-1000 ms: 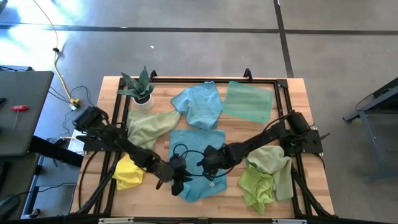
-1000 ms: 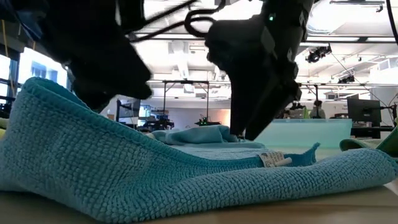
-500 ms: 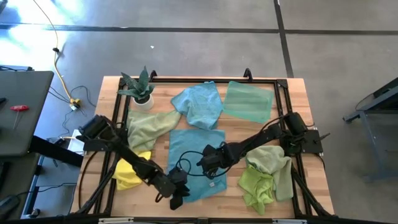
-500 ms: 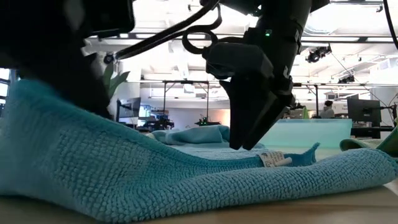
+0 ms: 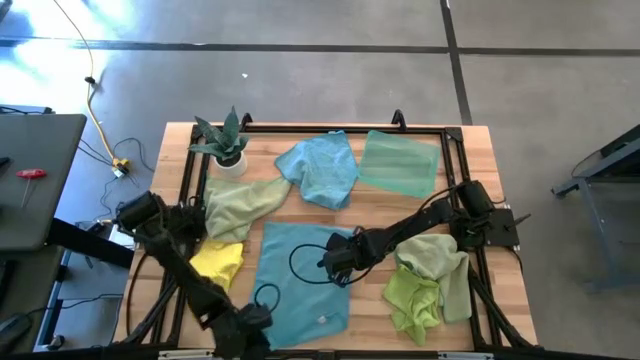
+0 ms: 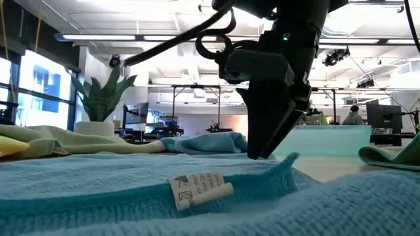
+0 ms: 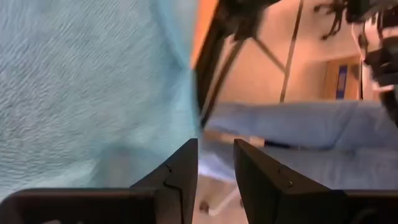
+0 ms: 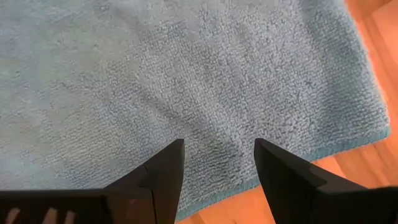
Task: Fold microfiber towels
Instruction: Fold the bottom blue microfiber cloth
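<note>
A teal-blue microfiber towel [image 5: 300, 280] lies spread flat at the table's near middle, its white label [image 6: 200, 187] facing up. My left gripper [image 5: 250, 322] is at the towel's near left corner, by the table's near edge, partly open and empty. My right gripper [image 5: 335, 262] stands open over the towel's right edge [image 8: 348, 134], fingers pointing down. More towels rest on the table: a crumpled light blue one [image 5: 320, 168], a flat mint one [image 5: 400, 165], a sage one [image 5: 240, 200] and a yellow one [image 5: 215, 262]. My left gripper is beside the teal towel's near left corner [image 7: 188, 134] with nothing between its two fingers, which stand a little apart. They come slanting down from the table's left. The towel lies flat on the table. My right gripper: I cannot tell whether its fingertips [image 6: 259, 155] touch the towel below them.
A lime and sage heap of towels [image 5: 425, 275] lies at the near right. A potted plant [image 5: 225, 145] stands at the far left corner. A black frame [image 5: 320, 127] runs around the wooden tabletop.
My left gripper has gone toward the table's near left corner, rolling as it went, and has drawn the towel's near left part with it. That part stood raised in a fold and now lies flat, so the towel is spread out. My right gripper has kept its place.
</note>
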Motion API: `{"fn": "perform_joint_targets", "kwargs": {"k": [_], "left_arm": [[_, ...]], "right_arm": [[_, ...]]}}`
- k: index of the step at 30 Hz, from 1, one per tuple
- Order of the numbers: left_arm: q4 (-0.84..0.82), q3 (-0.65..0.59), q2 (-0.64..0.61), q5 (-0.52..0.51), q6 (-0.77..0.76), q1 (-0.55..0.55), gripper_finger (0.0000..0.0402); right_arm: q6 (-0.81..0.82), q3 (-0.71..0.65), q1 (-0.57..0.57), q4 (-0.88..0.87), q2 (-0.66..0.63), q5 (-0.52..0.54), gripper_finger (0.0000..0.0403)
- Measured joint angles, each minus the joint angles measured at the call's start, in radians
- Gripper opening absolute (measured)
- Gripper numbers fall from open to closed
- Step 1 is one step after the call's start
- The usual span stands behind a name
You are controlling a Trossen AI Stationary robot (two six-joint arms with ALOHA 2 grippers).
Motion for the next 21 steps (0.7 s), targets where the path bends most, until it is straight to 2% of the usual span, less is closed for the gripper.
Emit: {"fn": "perform_joint_targets", "kwargs": {"k": [3,8,11,15,18,21], "left_arm": [[-0.101,0.037,0.002,-0.063,-0.002,0.001,0.0091],[-0.156,0.076,0.004,-0.083,0.016,0.021,0.0091],[-0.216,0.073,0.004,-0.163,0.029,0.026,0.0091],[-0.304,0.073,0.004,-0.248,0.016,0.07,0.0091],[-0.35,0.073,0.004,-0.251,0.017,0.099,0.0091],[-0.393,0.073,0.004,-0.25,0.024,0.117,0.0091]], "right_arm": [[-0.024,0.0,-0.012,0.003,0.0,0.02,0.0188],[-0.05,0.0,-0.066,-0.027,0.0,0.084,0.0188],[-0.047,0.0,-0.104,-0.04,0.0,0.083,0.0188],[-0.013,0.008,-0.115,-0.03,-0.007,-0.028,0.0188],[-0.013,0.042,-0.078,-0.014,-0.009,-0.086,0.0188],[-0.012,0.055,-0.039,0.02,-0.009,-0.091,0.0188]]}}
